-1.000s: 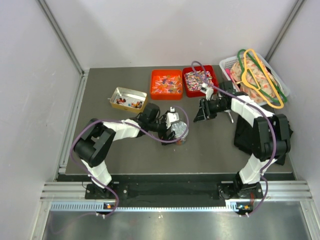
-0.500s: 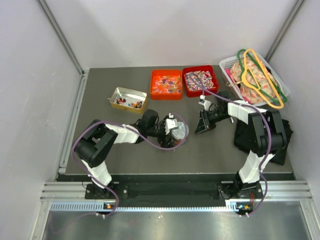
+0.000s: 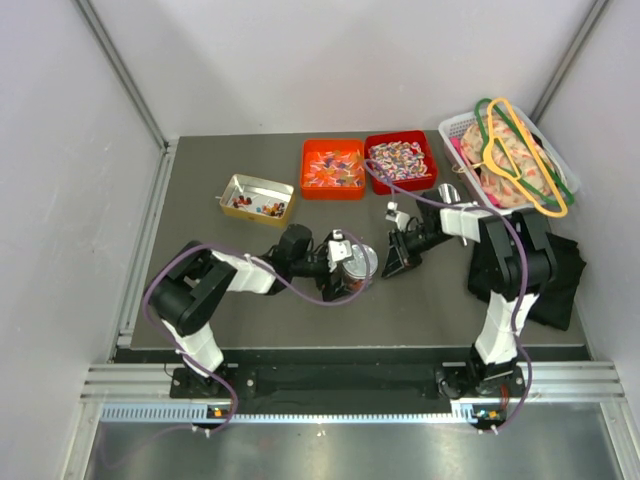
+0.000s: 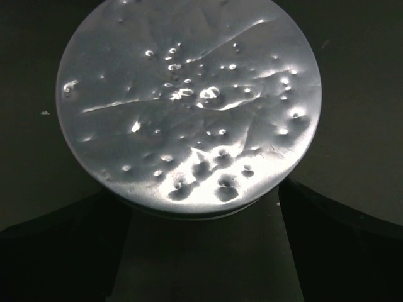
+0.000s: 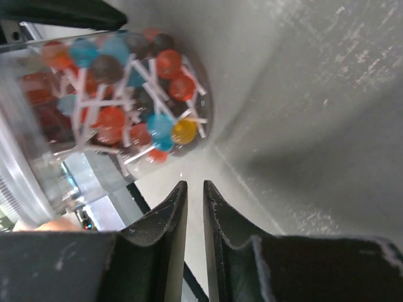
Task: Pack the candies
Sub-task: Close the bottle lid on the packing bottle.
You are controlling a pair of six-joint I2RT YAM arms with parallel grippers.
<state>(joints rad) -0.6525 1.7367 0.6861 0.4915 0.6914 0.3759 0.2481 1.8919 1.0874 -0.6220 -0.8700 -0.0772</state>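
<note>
Now left jaws are open at the jar (image 3: pixel 358 263); right jaws are closed, empty.

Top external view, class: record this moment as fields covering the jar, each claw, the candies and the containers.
jar: clear, silver-topped, mid-table, holding round sweets on white sticks
left claw: open at the jar
right claw: beside the jar, fingers nearly closed, nothing between them
candies: loose in the red bin and the orange bin at the back
tin: back left, a few small items inside
white basket: back right, away from both claws
</note>
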